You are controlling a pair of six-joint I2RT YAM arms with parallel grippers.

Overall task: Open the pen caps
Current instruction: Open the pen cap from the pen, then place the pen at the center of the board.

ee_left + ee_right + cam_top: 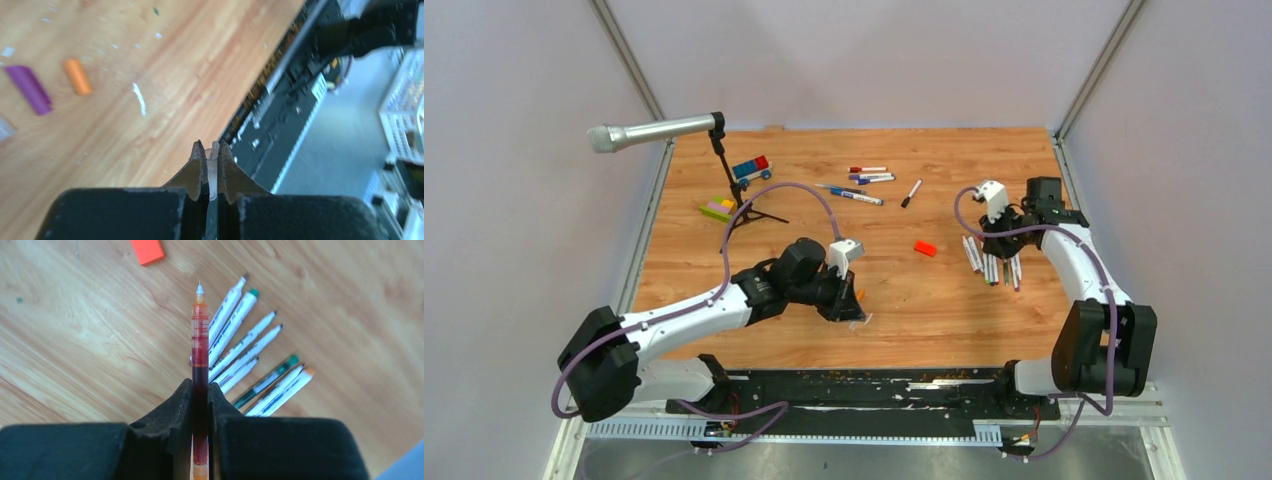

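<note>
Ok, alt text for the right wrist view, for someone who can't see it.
The right gripper is shut on an uncapped orange pen, its fine tip pointing away. Beyond it, a fan of white-barrelled pens lies on the wooden table, with an orange-red block at the top edge.

Bright, even light — blurred wrist views

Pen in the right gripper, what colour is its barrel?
The thin translucent pen is orange-red; clearest in right wrist view.
</note>
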